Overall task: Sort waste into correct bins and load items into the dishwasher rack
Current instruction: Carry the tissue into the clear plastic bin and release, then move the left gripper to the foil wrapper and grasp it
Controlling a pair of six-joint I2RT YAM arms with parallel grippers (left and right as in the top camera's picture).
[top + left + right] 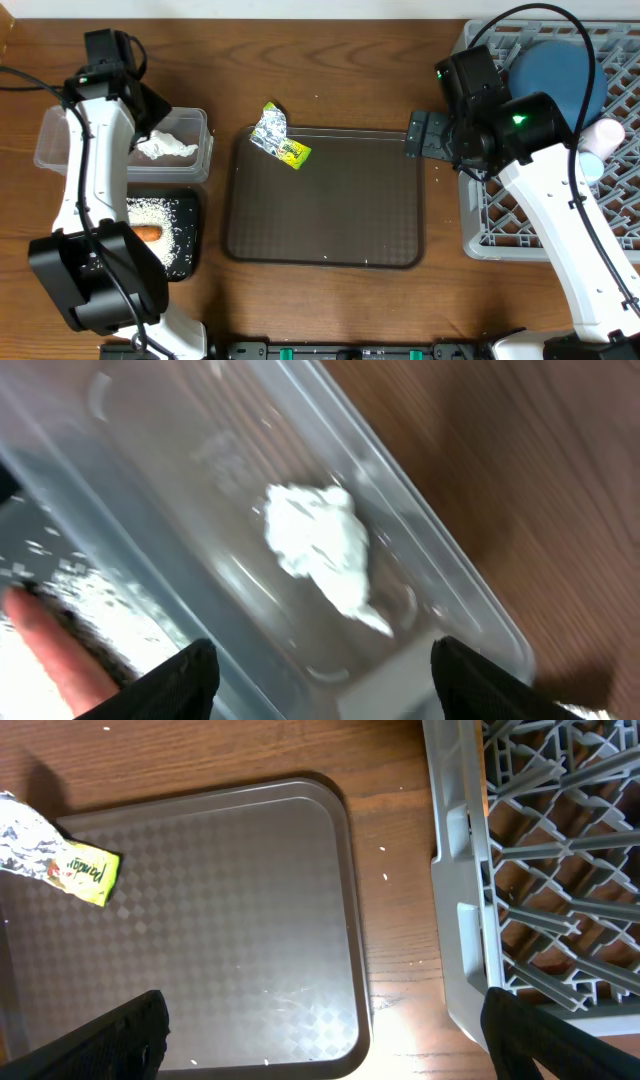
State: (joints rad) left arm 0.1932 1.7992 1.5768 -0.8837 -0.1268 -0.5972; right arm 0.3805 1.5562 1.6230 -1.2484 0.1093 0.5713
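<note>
The clear tub (195, 125) stands at the left and holds a crumpled white wad (165, 147), also in the left wrist view (320, 550). My left gripper (150, 106) hangs open and empty just above the tub (440, 600). In front of it, the black tray (190, 262) holds rice (165, 215) and the orange carrot (149, 233). The foil wrapper (281, 139) lies on the far left rim of the brown tray; the right wrist view shows it too (60, 862). My right gripper (420, 135) is open and empty between the brown tray and the grey rack (480, 225). The dark blue bowl (555, 75) sits in the rack. The chopsticks are not in view.
The brown serving tray (325, 215) fills the table's middle, its right edge close to the rack wall (460, 890). A whitish cup (605, 135) and something light blue (590, 165) sit in the rack beside my right arm. A narrow strip of bare wood separates tray and rack.
</note>
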